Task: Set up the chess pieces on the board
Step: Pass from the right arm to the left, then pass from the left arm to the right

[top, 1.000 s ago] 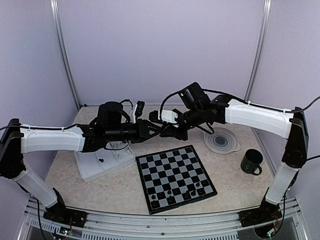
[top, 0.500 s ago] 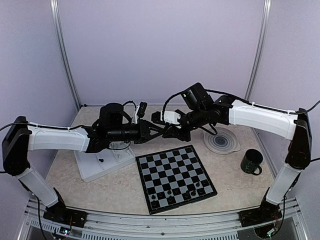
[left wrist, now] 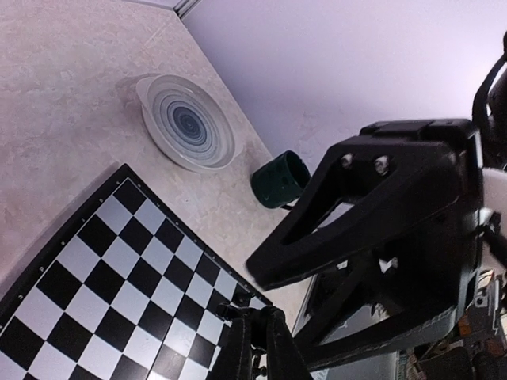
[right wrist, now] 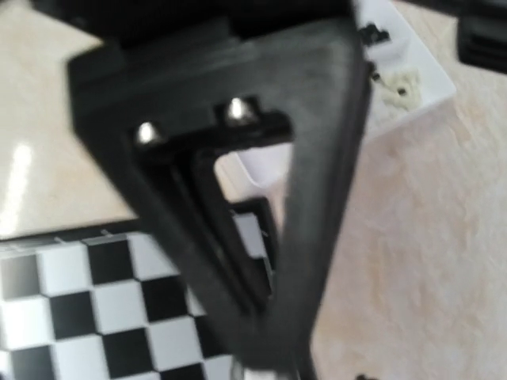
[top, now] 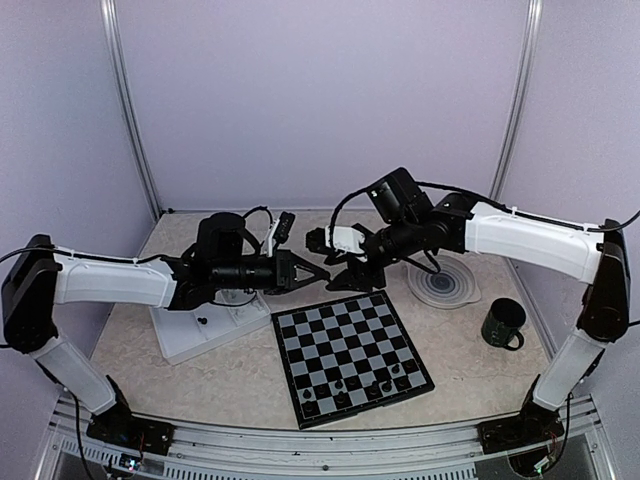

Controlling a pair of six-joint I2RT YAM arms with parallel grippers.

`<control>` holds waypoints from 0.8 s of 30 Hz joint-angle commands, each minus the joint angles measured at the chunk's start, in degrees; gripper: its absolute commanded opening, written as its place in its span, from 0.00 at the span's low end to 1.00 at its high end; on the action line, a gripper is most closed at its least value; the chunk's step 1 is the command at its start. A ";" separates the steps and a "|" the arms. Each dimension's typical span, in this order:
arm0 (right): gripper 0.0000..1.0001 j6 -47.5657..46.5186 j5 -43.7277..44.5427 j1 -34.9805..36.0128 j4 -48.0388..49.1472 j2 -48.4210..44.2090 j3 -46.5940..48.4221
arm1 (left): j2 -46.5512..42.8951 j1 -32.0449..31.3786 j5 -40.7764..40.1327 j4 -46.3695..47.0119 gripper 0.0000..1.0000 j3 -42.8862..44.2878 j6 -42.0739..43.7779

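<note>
We find black chess pieces [top: 372, 385] on near rows of board [top: 330, 335]. We judge pieces light, rigid, slick, tippy; pinch mid-body. Jaws: left gripper [top: 316, 271] nearly together; right gripper [top: 347, 280] about half open. Both hover past board's far edge.

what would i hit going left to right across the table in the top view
white tray → chessboard → ringed plate → green mug
</note>
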 commanded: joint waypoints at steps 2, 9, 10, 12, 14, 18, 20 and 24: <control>0.57 2.10 -12.57 -6.07 -2.24 -5.16 -1.36 | -5.66 0.64 -0.30 -3.61 0.07 -4.82 8.05; 0.56 24.15 -42.36 -19.46 10.01 -4.90 -7.63 | -8.41 1.65 4.43 22.47 0.08 -14.32 -0.76; 0.55 26.70 -45.62 -19.84 11.68 -4.00 -8.18 | -8.07 1.58 4.57 24.75 0.08 -14.34 -1.40; 0.55 32.91 -51.33 -19.94 16.54 -2.29 -9.24 | -7.17 1.51 5.92 28.71 0.08 -13.53 -2.79; 0.55 43.14 -57.13 -19.95 25.05 -0.86 -11.53 | -5.50 1.16 6.83 32.73 0.08 -12.60 -4.38; 0.56 65.53 -64.08 -19.87 47.01 2.49 -16.76 | -2.70 0.12 7.62 36.24 0.08 -11.00 -5.43; 0.57 74.07 -65.60 -19.73 56.02 3.70 -18.56 | -1.73 -0.29 7.83 37.13 0.09 -10.52 -5.64; 0.58 84.86 -66.41 -18.16 67.29 5.15 -20.31 | -0.52 -0.95 8.36 38.91 0.09 -10.05 -6.08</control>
